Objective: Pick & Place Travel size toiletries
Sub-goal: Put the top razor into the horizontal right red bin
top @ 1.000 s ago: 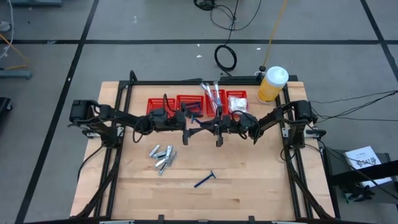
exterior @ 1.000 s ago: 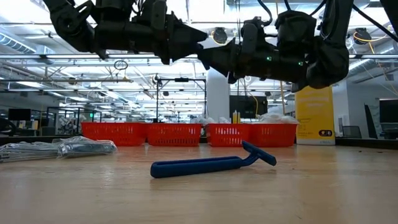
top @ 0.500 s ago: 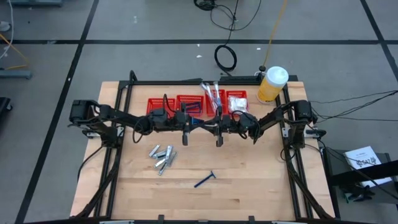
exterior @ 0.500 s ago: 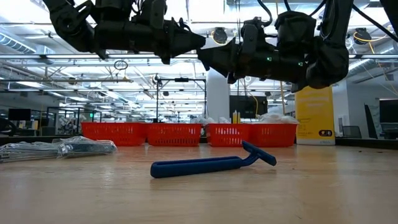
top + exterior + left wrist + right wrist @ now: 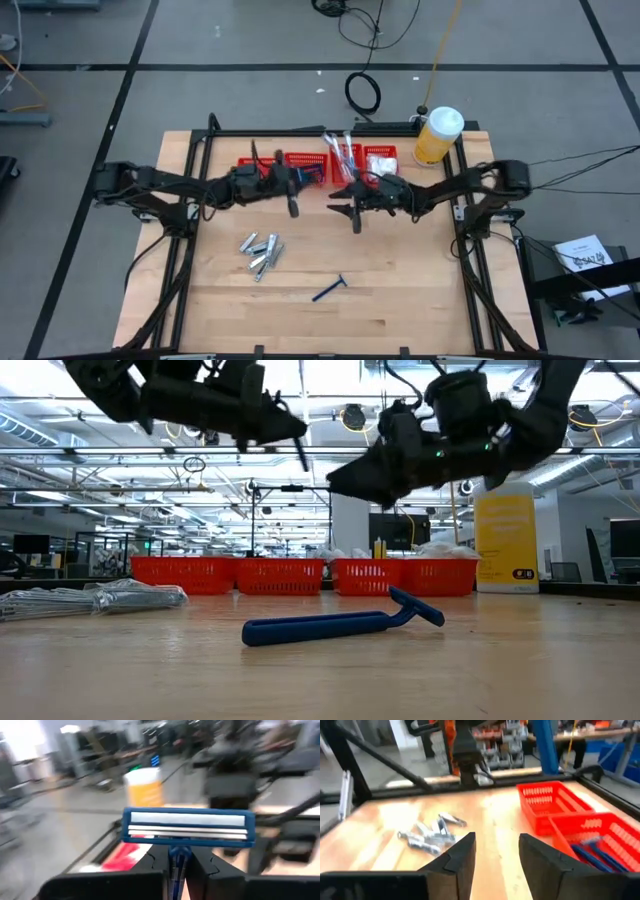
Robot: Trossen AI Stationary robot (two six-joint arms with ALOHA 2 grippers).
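My left gripper (image 5: 297,183) hovers high over the table's middle, in front of the red baskets (image 5: 310,165), and is shut on a dark-blue razor (image 5: 189,826). My right gripper (image 5: 340,198) faces it a short way to the right, open with nothing between its fingers (image 5: 462,855). A second blue razor (image 5: 328,290) lies flat on the wood near the front. A heap of short silvery tubes (image 5: 260,252) lies left of the middle. More blue razors lie in one basket (image 5: 592,855). My left gripper pinches the razor's handle (image 5: 176,866) just behind the head, between its two fingers. The handle runs back along the fingers, and the head (image 5: 189,826) stands crosswise ahead of the fingertips. The fingers lie about level, pointing toward the table's right. The razor is clear of the table.
A big yellow white-capped bottle (image 5: 437,135) stands at the far right corner, beside the row of red baskets (image 5: 300,575). A black frame (image 5: 330,130) runs round the table. Bare wood lies between the tubes and the right rail.
The razor has passed from my right gripper to my left. My left gripper has shut on it and drawn back toward the table's left edge, rising slightly. My right gripper has opened, let go and tipped its fingers downward. A gap now separates the two grippers.
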